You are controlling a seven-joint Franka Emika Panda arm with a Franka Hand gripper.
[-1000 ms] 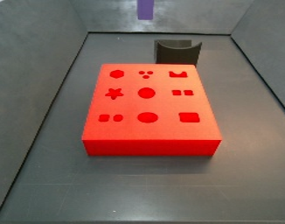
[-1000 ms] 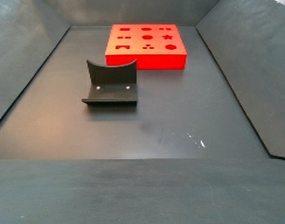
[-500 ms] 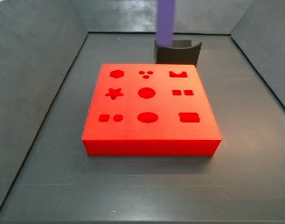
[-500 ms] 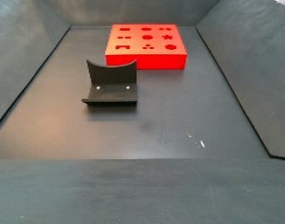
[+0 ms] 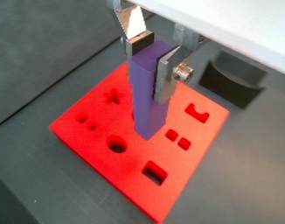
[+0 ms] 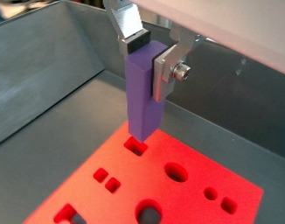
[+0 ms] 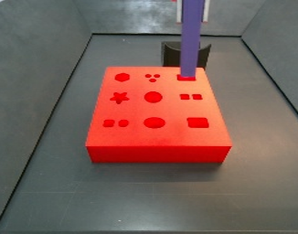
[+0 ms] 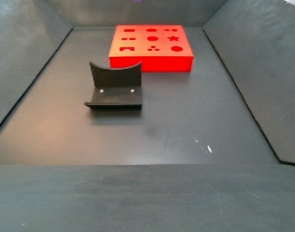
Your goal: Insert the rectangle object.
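My gripper (image 5: pixel 155 54) pinches the purple rectangle object (image 5: pixel 149 92) upright, its lower end over the red block (image 7: pixel 158 115), upper right in a side view.

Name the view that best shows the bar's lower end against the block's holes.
A wrist view: the bar, clamped in the gripper, ends right over a hole in the block. Other wrist view similar; one side view shows it upright; the other, nothing.

The slim purple rectangle object (image 5: pixel 149 96) hangs upright in the pincer (image 5: pixel 152 54), above the red block (image 5: pixel 121 149).
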